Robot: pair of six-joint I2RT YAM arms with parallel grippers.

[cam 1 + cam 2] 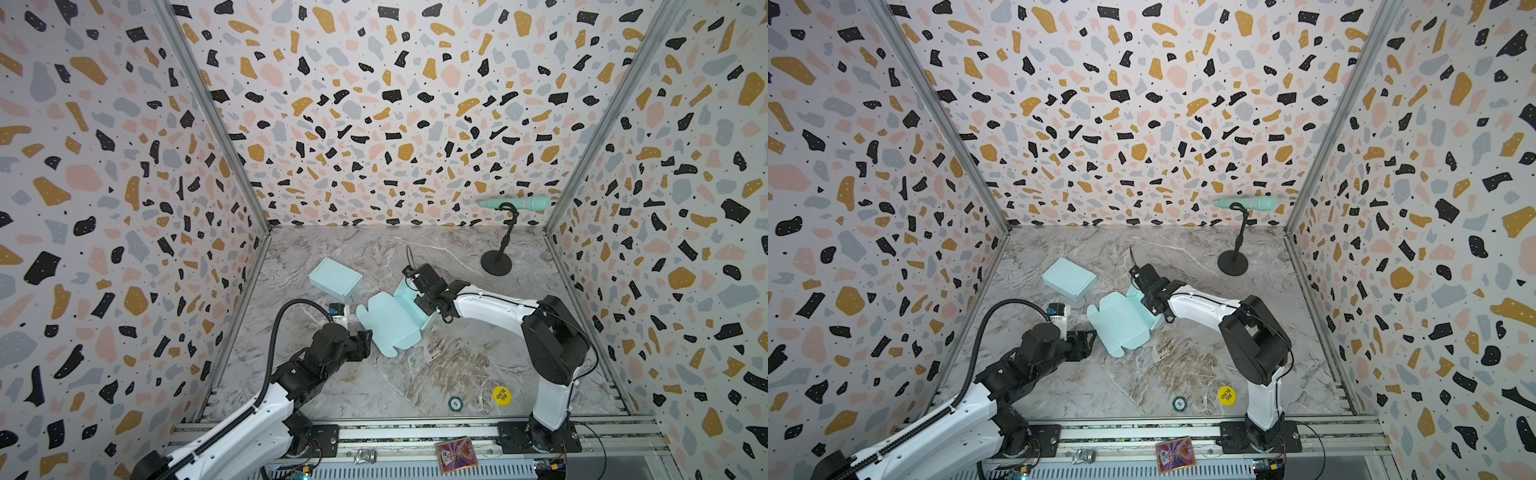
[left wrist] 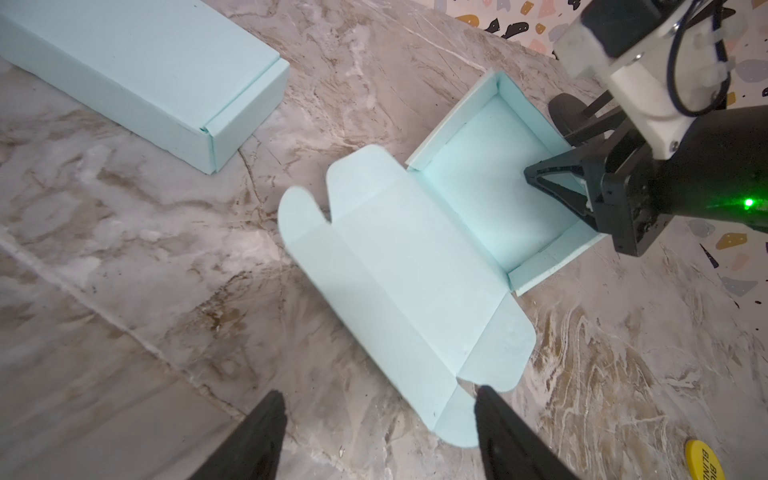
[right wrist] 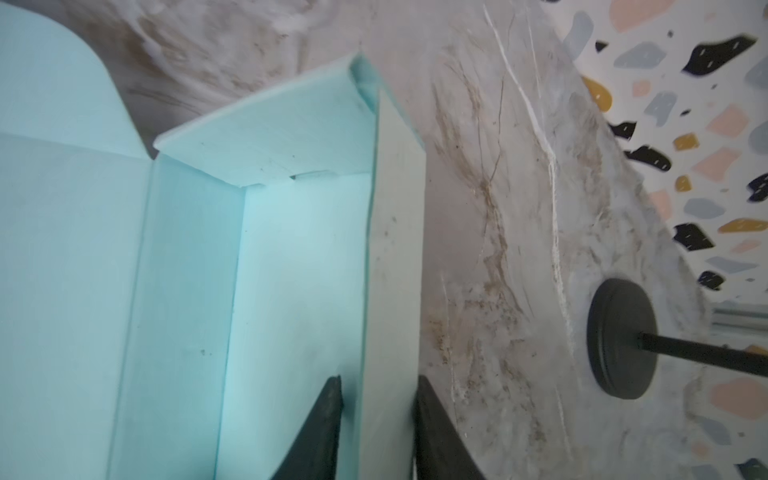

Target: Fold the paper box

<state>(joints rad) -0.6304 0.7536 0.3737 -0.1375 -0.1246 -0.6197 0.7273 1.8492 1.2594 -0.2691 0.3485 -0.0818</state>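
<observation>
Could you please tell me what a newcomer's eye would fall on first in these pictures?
The loud terrazzo walls strike first, enclosing the marble table. At mid-table lies a half-folded mint paper box, the right gripper straddling its raised wall and the open left gripper near its flat lid. A finished box sits behind it, leftward.

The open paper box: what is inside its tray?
Inside the open paper box, only one finger of the right gripper, astride its wall. The floor beneath that gripper is hidden.
</observation>
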